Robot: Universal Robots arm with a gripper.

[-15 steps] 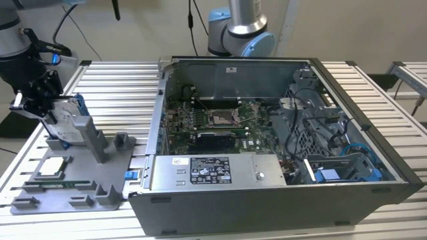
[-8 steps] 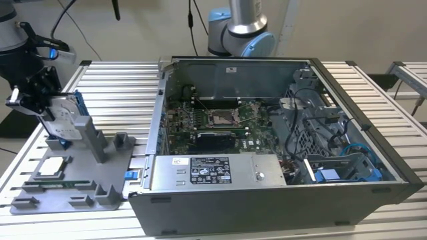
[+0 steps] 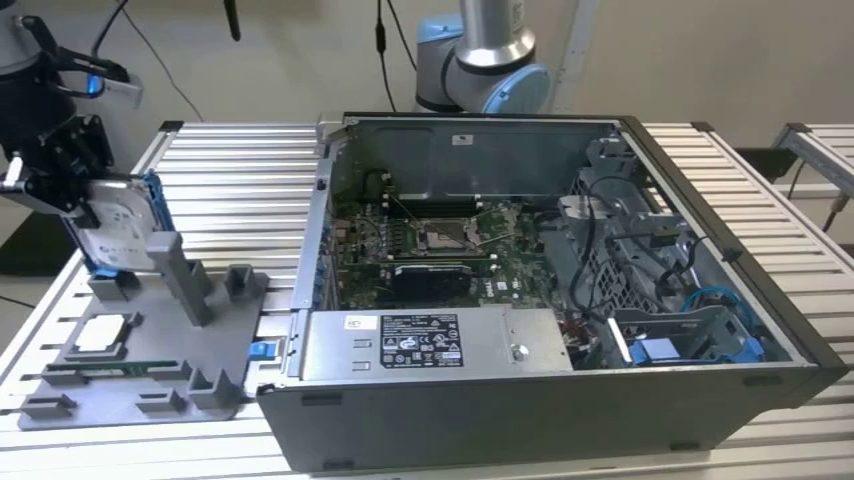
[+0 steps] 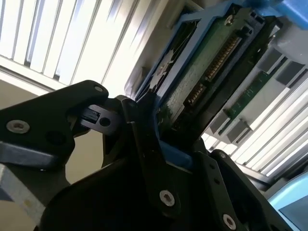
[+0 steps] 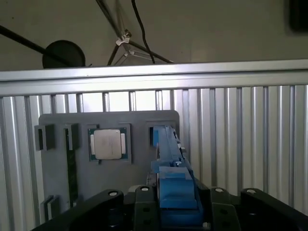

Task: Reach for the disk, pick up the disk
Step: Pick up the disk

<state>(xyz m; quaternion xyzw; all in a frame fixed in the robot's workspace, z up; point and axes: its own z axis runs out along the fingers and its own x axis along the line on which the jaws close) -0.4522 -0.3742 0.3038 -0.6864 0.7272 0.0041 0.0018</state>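
At the upper left of the exterior view the hand [image 3: 64,190] pinches the disk [image 3: 118,232] by its blue-railed edge; the disk stands on edge in the grey holder [image 3: 150,378] on the tabletop [image 3: 240,180], so the pick-up looks to be in hand. Freeing it likely calls for a straight upward pull, as the holder's upright post [image 3: 180,275] stands just beside it; the open computer case [image 3: 534,420] sits well apart, to the right.

Disk, flat silver-grey rectangle with blue plastic rails [image 3: 118,232]: one
Chip, small square silver [image 3: 104,335]: one
Tray, flat grey plastic with upright posts [image 3: 167,345]: one
Computer case, open grey metal [image 3: 534,420]: one
Box, grey metal with black-and-white label [image 3: 521,345]: one
Gripper, black [image 3: 70,185]: one
Counter, slatted aluminium [image 3: 240,190]: one
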